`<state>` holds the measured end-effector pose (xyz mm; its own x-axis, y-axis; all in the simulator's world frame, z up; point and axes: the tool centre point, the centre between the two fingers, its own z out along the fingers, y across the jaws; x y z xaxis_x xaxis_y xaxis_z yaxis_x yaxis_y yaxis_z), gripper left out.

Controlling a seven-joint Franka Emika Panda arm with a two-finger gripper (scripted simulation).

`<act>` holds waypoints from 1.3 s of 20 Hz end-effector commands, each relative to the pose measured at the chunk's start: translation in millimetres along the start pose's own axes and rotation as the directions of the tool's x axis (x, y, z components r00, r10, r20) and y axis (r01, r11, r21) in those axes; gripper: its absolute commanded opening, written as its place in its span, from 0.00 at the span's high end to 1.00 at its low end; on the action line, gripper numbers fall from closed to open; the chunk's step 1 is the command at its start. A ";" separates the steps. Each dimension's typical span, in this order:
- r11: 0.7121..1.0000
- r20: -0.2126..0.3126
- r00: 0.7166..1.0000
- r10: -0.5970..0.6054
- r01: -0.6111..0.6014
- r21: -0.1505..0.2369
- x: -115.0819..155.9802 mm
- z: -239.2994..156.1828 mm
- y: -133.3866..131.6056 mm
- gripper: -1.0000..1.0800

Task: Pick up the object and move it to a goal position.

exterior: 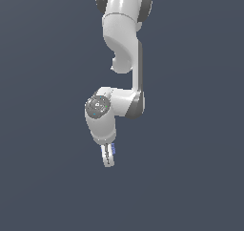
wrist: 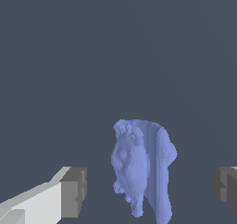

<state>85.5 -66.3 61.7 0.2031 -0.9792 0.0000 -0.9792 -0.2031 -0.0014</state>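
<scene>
Wrist view: gripper (wrist: pixel 148 186) with jaws spread wide, gripping nothing; the grey pads (wrist: pixel 74 190) stand clear of the object (wrist: pixel 141 170) between them, a periwinkle-blue lump, knobbly on one face, smoothly ridged on the other.

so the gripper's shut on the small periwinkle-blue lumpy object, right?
No. The wrist view shows the gripper open: the small periwinkle-blue lumpy object sits between the grey pads, with a clear gap on each side.
</scene>
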 end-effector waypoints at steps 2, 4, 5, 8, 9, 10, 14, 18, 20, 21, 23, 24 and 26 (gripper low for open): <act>1.000 0.000 1.000 0.003 -0.003 -0.001 0.1 20.0 1.3 0.04; 1.000 0.000 1.000 0.003 -0.003 -0.001 0.0 28.2 1.5 0.04; 1.000 0.000 1.000 0.003 -0.003 -0.001 -0.2 31.0 1.4 0.04; 1.000 0.000 1.000 0.003 -0.003 -0.001 0.0 34.1 0.5 0.04; 1.000 0.000 1.000 0.003 -0.003 -0.001 0.3 33.6 0.2 0.04; 1.000 0.000 1.000 0.003 -0.003 -0.001 0.3 33.3 0.0 0.04; 1.000 0.000 1.000 0.003 -0.003 -0.001 0.3 33.3 0.0 1.00; 1.000 0.000 1.000 0.003 -0.003 -0.001 0.3 33.3 0.0 1.00; 1.000 0.000 1.000 0.003 -0.003 -0.001 0.3 33.3 0.0 1.00; 1.000 0.000 1.000 0.003 -0.003 -0.001 0.3 33.2 0.1 1.00; 1.000 0.000 1.000 0.003 -0.003 -0.001 -0.2 32.3 0.2 1.00; 1.000 0.000 1.000 0.003 -0.003 -0.001 -0.8 31.2 0.4 1.00; 1.000 0.000 1.000 0.003 -0.003 -0.001 -2.8 27.5 0.8 1.00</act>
<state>84.3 -65.2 31.3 0.1995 -0.9799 -0.0004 -0.9799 -0.1995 0.0011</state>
